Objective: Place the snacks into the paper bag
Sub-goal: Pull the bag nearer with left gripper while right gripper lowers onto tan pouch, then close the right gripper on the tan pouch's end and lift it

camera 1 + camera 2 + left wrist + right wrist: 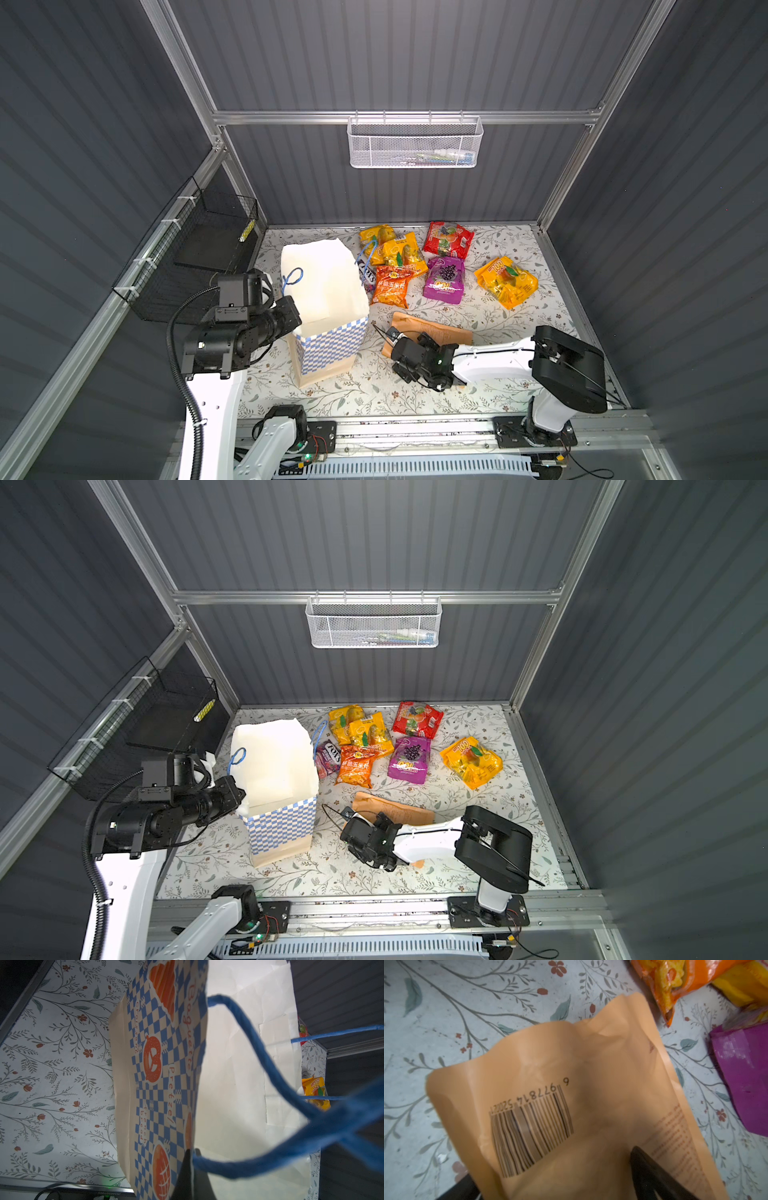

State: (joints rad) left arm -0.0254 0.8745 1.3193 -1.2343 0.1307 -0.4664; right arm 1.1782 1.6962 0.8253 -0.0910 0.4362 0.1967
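L claw (191, 1155) clamped shut on bag (328, 345) rim; bag upright on tabletop (415, 395). R claw (550, 1165) astride tan pouch (440, 330) edge; gripped or not, cannot tell.

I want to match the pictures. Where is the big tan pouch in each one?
Top view: tan pouch front middle, right of the paper bag.
Top view: tan pouch there too.
Left wrist: not in it.
Right wrist: tan pouch fills the middle.
Shared landmark: orange packet beside it.

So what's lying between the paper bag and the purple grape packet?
The orange packet and, half hidden by the paper bag, a Fox's packet, in both top views.
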